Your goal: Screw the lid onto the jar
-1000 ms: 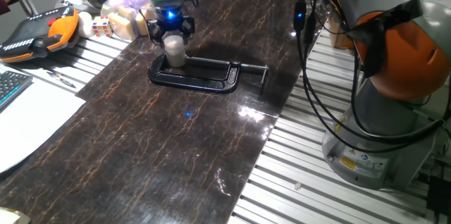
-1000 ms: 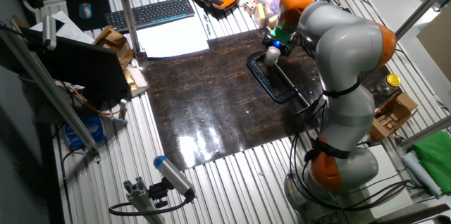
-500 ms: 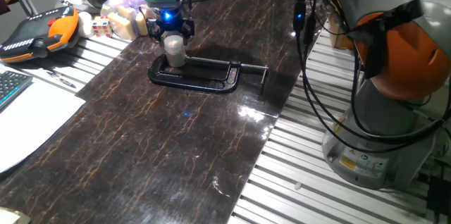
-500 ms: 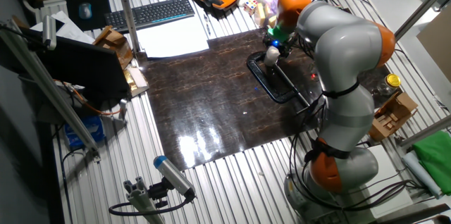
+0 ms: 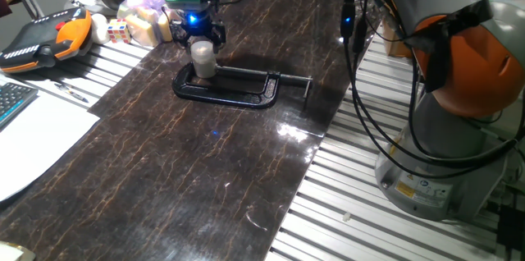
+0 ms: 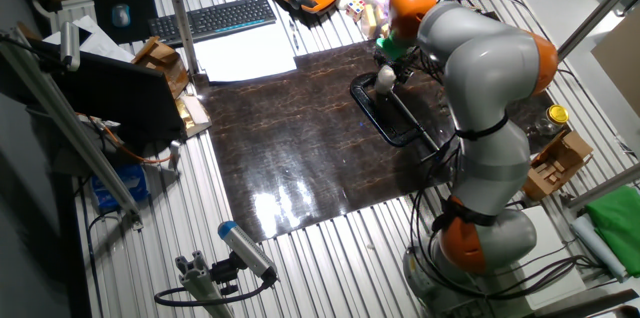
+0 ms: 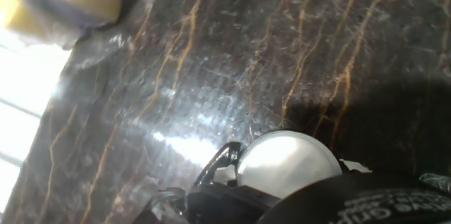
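The jar point(image 5: 203, 59) stood upright on the dark marble-patterned tabletop point(image 5: 189, 171), held inside the frame of a black C-clamp point(image 5: 238, 89) that lay flat there. The lid point(image 7: 285, 163) sat on top of the jar, showing in the hand view as a pale round disc low in the picture, right at the edge of the dark finger bodies. The gripper point(image 5: 197, 31) hung directly above the jar, its blue light glowing, with its jaws just over or around the lid. From these views I cannot tell whether the jaws were closed on the lid or merely beside it. In the other fixed view the jar point(image 6: 385, 79) appeared as a small whitish shape under the gripper point(image 6: 392, 56).
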